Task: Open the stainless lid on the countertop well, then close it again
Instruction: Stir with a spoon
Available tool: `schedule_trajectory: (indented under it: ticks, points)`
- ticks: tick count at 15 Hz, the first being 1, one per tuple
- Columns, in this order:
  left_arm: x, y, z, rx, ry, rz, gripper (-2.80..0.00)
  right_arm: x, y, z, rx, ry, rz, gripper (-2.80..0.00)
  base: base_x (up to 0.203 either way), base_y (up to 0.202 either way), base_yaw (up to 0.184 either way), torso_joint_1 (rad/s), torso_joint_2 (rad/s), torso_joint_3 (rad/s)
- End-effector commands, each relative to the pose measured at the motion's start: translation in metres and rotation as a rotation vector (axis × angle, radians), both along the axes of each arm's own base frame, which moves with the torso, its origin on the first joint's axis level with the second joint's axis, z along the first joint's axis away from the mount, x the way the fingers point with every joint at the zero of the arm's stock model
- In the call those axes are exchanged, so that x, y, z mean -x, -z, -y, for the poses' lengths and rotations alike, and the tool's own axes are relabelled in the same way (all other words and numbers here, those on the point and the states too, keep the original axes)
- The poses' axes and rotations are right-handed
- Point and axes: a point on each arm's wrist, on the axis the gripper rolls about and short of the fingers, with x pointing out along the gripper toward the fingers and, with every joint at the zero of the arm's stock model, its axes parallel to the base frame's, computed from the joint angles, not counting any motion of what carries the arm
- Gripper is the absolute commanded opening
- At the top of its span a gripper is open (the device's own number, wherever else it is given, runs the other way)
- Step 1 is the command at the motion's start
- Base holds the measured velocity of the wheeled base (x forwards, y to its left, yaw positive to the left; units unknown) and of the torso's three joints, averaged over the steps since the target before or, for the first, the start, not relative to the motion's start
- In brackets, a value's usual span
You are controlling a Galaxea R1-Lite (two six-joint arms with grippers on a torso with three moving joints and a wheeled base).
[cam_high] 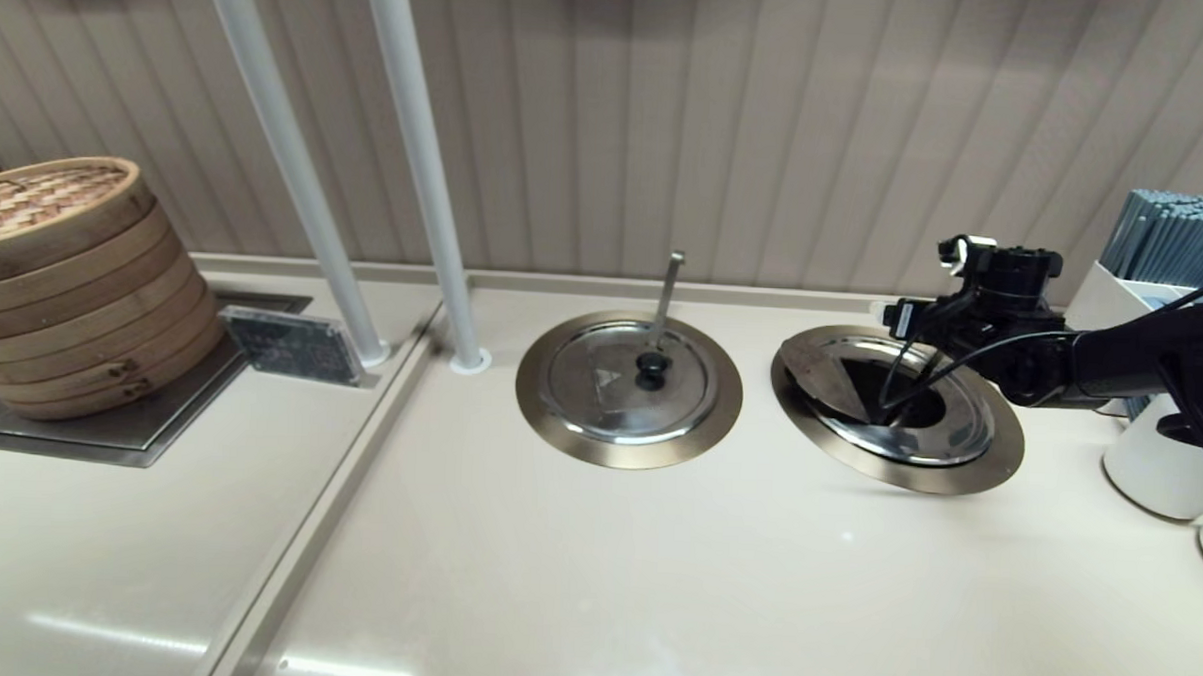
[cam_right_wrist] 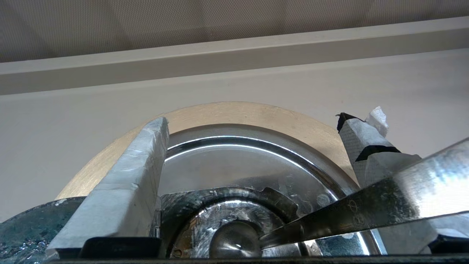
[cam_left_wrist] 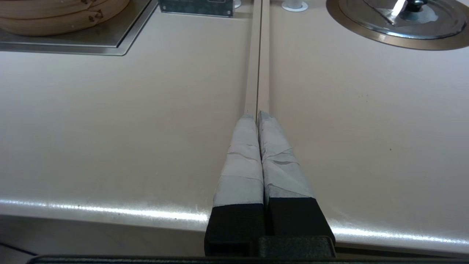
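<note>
The countertop well (cam_high: 957,479) lies right of centre with its bronze rim (cam_right_wrist: 238,113) showing. A tilted steel piece (cam_high: 825,374), the stainless lid as far as I can tell, leans at the well's left side beside a dark opening; its black knob is hidden. In the right wrist view the slanted ladle handle (cam_right_wrist: 366,209) runs down to a rounded bowl inside scratched steel. My right gripper (cam_high: 918,289) hovers open over the back of the well, its fingers (cam_right_wrist: 124,190) wide apart and holding nothing. My left gripper (cam_left_wrist: 258,115) is shut and parked above the counter's front edge.
The twin well (cam_high: 558,439) keeps its lid (cam_high: 599,398) on, with a nearly vertical ladle handle (cam_high: 668,290). Bamboo steamers (cam_high: 63,279) stand far left, two white poles (cam_high: 422,172) behind, and white cups (cam_high: 1157,467) and a chopstick holder (cam_high: 1175,238) far right.
</note>
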Motion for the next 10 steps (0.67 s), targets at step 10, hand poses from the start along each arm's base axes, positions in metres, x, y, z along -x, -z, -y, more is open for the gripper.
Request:
schedule_trajectory:
  ticks: [10]
  points:
    - [0.0, 0.0, 0.0, 0.0, 0.0, -0.001, -2.8, 0.068, 0.012, 0.017, -0.015, 0.029, -0.083, 0.0, 0.0, 0.0, 0.0, 0.0, 0.0, 0.0]
